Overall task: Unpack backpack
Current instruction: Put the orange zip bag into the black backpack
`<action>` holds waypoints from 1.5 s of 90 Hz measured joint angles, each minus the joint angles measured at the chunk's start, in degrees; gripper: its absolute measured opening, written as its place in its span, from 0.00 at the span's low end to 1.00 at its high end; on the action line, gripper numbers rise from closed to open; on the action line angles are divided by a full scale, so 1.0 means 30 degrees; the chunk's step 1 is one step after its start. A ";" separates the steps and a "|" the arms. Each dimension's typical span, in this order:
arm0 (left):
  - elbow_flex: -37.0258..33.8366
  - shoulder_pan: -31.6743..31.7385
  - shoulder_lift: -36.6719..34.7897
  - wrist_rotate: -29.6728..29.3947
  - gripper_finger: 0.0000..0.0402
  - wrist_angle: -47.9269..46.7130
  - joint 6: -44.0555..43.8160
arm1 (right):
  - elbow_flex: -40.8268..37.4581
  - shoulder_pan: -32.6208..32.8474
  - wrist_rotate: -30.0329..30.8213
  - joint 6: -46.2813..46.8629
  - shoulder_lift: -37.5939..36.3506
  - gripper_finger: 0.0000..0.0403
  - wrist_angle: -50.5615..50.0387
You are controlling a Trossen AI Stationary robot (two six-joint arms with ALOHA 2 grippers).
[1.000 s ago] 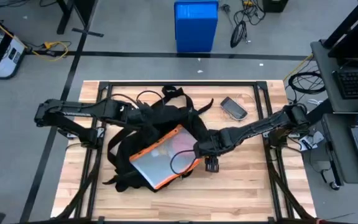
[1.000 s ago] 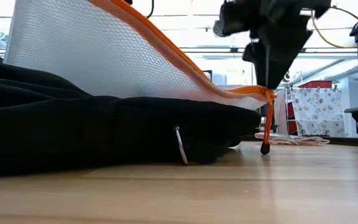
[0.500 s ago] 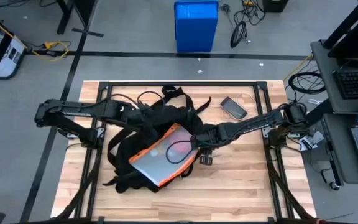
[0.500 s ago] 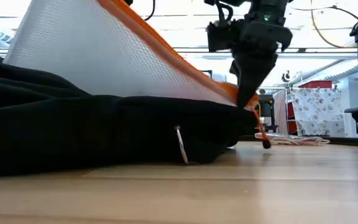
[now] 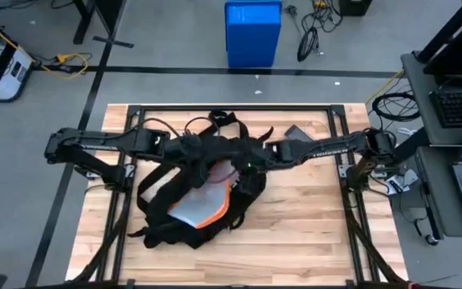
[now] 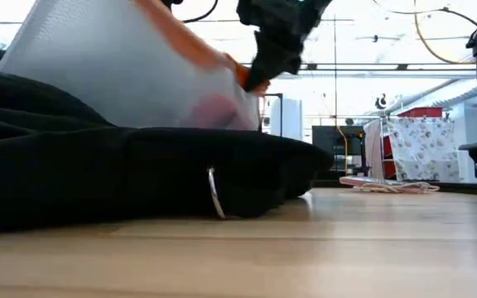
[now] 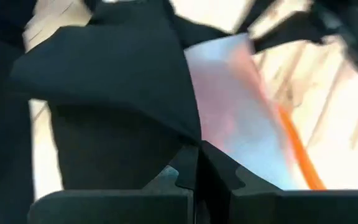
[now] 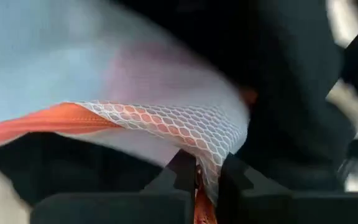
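Centrally on the wooden surface, the backpack is lying flat. Above it, the right gripper is pinching the orange-edged mesh pouch (fingers closed on its corner), while the left gripper is clamping the backpack's black fabric, fingers shut.

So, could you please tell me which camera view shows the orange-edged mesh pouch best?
The right wrist view: the mesh pouch fills it, weave and orange edge clear, pinched in the right claw. The high view shows it small on the backpack; the low and left wrist views show it blurred.
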 joint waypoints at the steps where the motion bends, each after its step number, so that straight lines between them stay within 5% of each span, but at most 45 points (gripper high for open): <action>1: 0.0000 0.0000 0.0000 0.0046 0.00 0.0090 0.0101 | 0.0004 -0.0089 -0.0008 -0.0047 0.0000 0.02 0.0153; 36: 0.0000 -0.0007 0.0000 -0.0056 0.00 0.2531 0.1662 | 0.0042 -0.2120 -0.4087 0.0701 0.2640 0.03 0.4565; 65: -0.0034 -0.0055 -0.0095 0.0422 0.00 0.5073 0.4345 | 0.0013 -0.2798 -0.4499 0.2756 0.4044 0.03 0.6902; 86: -0.0029 0.0109 -0.0138 0.1676 0.00 0.5366 0.5149 | 0.0013 -0.3110 -0.4693 0.2265 0.3812 0.14 0.8853; 108: 0.0029 0.0102 -0.0175 0.2148 0.00 0.3390 0.5135 | -0.0001 -0.3132 -0.7419 0.4817 0.3535 0.26 0.8103; 135: 0.0051 0.0109 -0.0175 0.2106 0.00 -0.0168 0.5135 | -0.0002 -0.3655 -0.8065 0.6805 0.1188 0.34 0.5213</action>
